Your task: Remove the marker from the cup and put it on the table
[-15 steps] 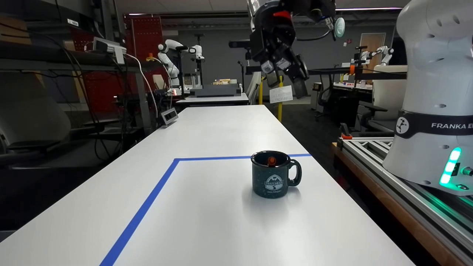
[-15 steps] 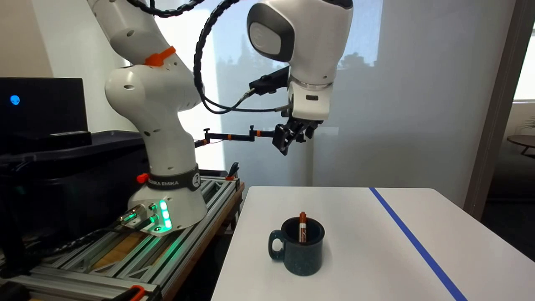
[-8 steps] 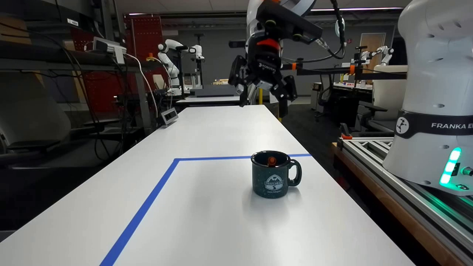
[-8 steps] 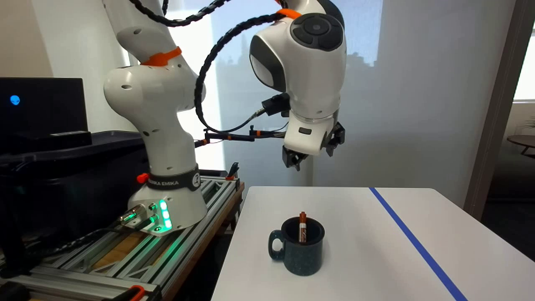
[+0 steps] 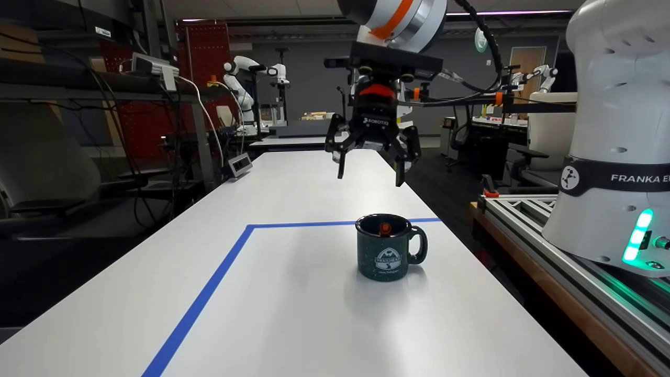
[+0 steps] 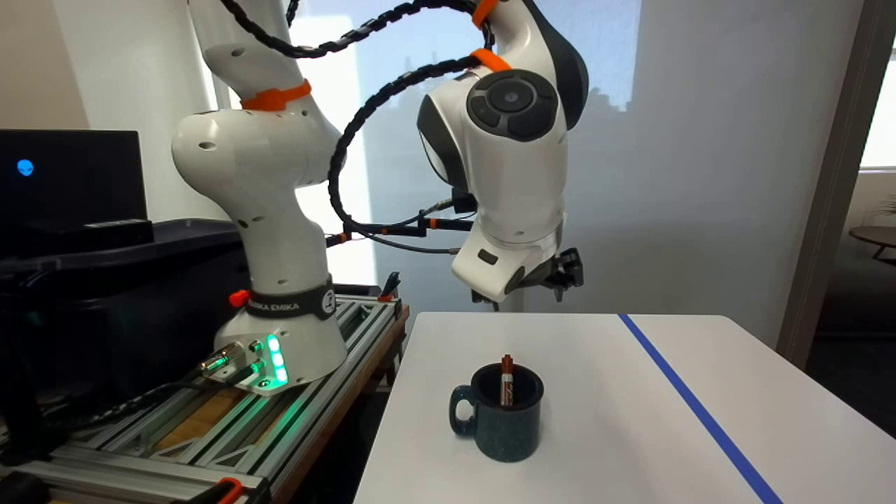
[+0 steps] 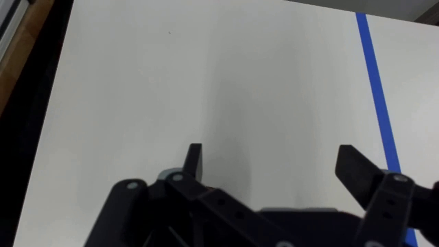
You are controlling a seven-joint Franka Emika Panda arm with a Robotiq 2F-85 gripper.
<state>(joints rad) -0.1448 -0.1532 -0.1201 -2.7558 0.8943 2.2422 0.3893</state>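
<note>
Location of item: the marker (image 6: 507, 381) stands in the cup (image 6: 509, 434), its reddish end projecting above the rim in an exterior view; its lower part is hidden inside the cup. The cup is upright on the white counter (image 5: 309, 298), within the corner marked by blue tape (image 5: 202, 298), its handle (image 5: 423, 245) toward the robot base (image 5: 596, 225).

Condition of the hand (image 5: 370, 179): fingers (image 5: 400, 175) spread wide, nothing seen between them. It hangs above the counter, higher than the cup and touching neither cup nor marker. In the wrist view the counter's surface shows between the fingers; neither cup nor marker can be made out there with confidence.

Step under way, as assessed: the approach to the marker. Removal is not yet begun, and placing is outstanding.

Next move, as assessed: carry the hand over the cup and a little toward the robot base, since the marker appears off the midline of the fingers in both exterior views. Then lower it until one finger sits on each side of the projecting end, both clear of the rim, and bring the fingers together there. A straight lift should follow, so that the marker does not drag the cup along; only after that is the marker to be laid flat on the counter, well apart from the cup
</note>
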